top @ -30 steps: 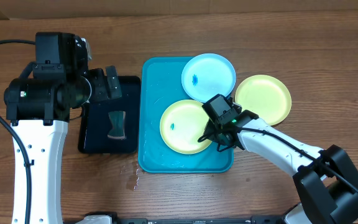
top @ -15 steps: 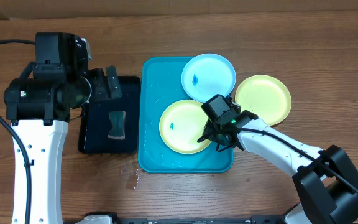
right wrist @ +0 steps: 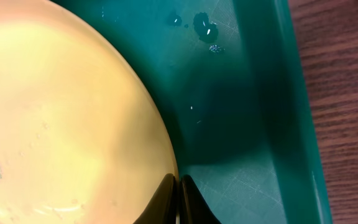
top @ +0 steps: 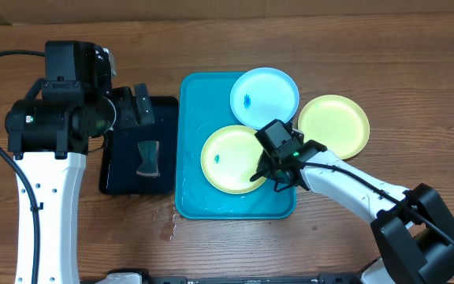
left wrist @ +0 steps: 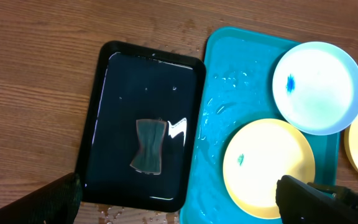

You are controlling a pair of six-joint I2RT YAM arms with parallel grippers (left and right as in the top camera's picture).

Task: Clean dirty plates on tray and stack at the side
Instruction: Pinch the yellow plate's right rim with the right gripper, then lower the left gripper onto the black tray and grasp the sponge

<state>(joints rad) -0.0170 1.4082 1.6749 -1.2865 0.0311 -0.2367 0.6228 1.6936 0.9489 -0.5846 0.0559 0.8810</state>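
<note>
1. The yellow plate [top: 228, 159] is lying in the tray [top: 191, 118], toward its front edge, and is carrying a small blue smudge. The blue plate [top: 265, 96] is sitting at the tray's far right corner.
2. The right gripper [right wrist: 178, 186] is pinching fully closed on the yellow plate's right rim.
3. By my reading, the plate is being gripped for cleaning. The next move is calling for a slip-free hold on the plate inside the tray.
4. The right arm is reaching in low from the front right. The left gripper [top: 132, 104] is hanging wide open and empty over the black tray [top: 136, 183].
</note>
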